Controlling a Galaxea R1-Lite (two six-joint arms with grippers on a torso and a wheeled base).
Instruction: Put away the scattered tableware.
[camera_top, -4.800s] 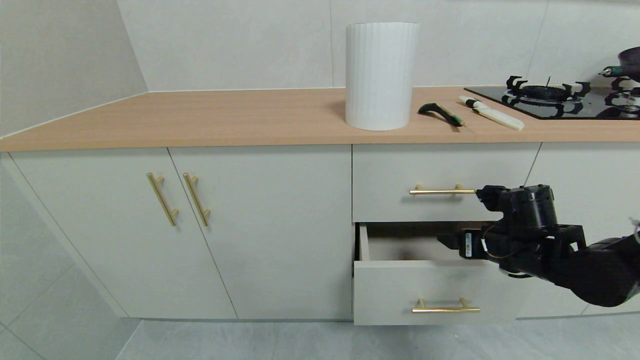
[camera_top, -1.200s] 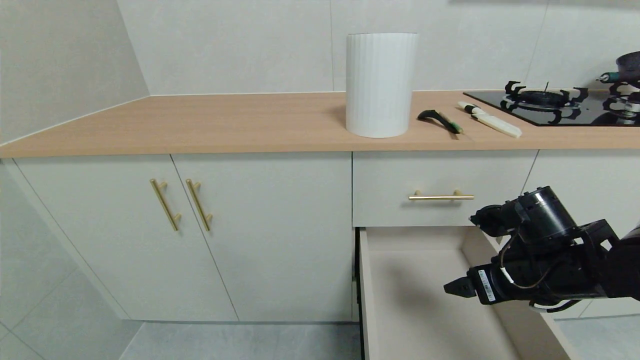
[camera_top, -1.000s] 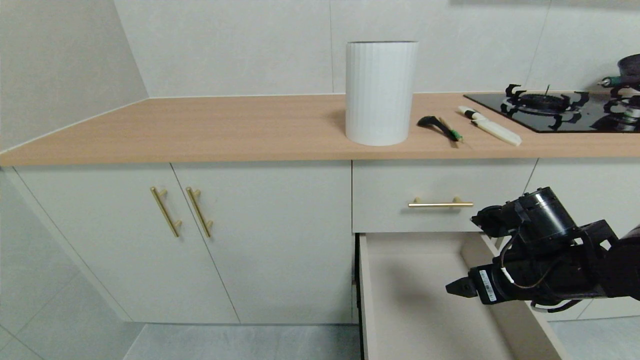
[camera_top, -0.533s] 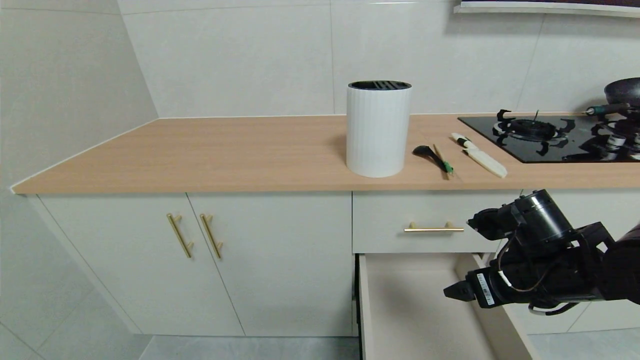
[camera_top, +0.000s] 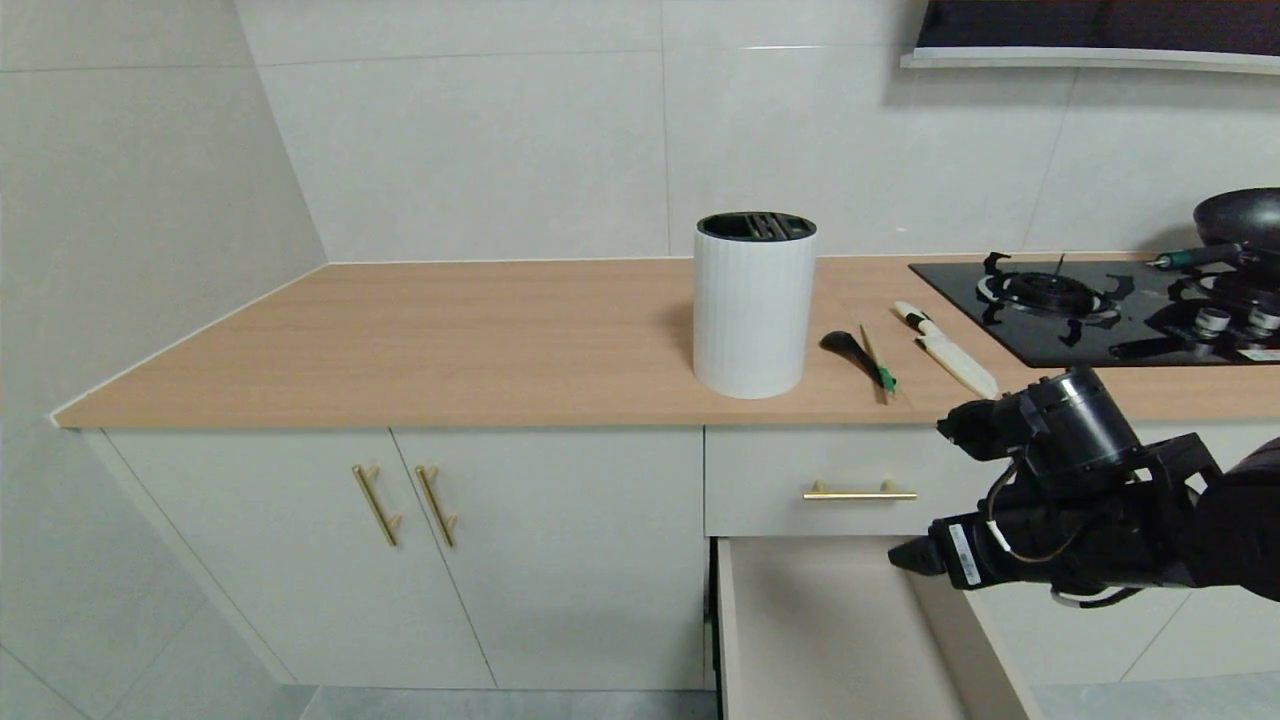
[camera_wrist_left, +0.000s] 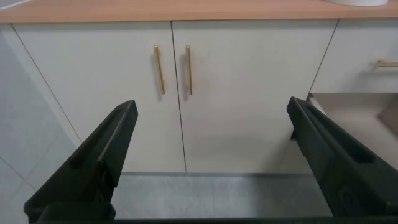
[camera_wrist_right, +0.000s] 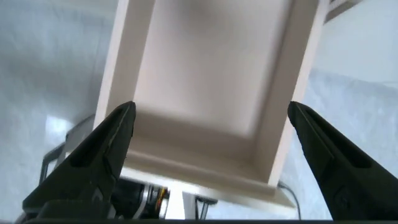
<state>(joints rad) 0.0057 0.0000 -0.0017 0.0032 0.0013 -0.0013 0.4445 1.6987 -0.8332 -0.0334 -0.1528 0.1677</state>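
Tableware lies loose on the wooden tabletop (camera_top: 450, 340), all to the right of a tall white ribbed holder (camera_top: 752, 310) that stands upright near the front edge, with dark slots in its top. Just beside the holder is a small black spoon (camera_top: 843, 344). A thin stick (camera_top: 874, 360) with a green end lies against it or just beside it; I cannot tell which. A little farther right is a knife (camera_top: 945, 350) with a pale blade, its tip pointing toward the front edge. Behind the knife a black hob (camera_top: 1080, 310) is set into the tabletop, with a dark pan (camera_top: 1235, 215) on its far burner. Below the holder and the tableware the upper drawer (camera_top: 858, 480) is closed, and the lower drawer (camera_top: 735, 640) is pulled far out, its pale inside bare. The right tool (camera_top: 912, 556) hangs over the right part of that drawer, below the tabletop's edge and pointing left. From its own wrist camera the right tool (camera_wrist_right: 211, 180) has its fingers (camera_wrist_right: 93, 168) spread wide with nothing between them, above the drawer's wall (camera_wrist_right: 298, 93). The left tool (camera_wrist_left: 211, 168) is likewise released and empty. It sits low and faces the two cabinet doors (camera_wrist_left: 174, 124) with their upright brass handles, the grey floor (camera_wrist_left: 211, 186) beneath them and the open drawer's corner (camera_wrist_left: 360, 109) off to one side.
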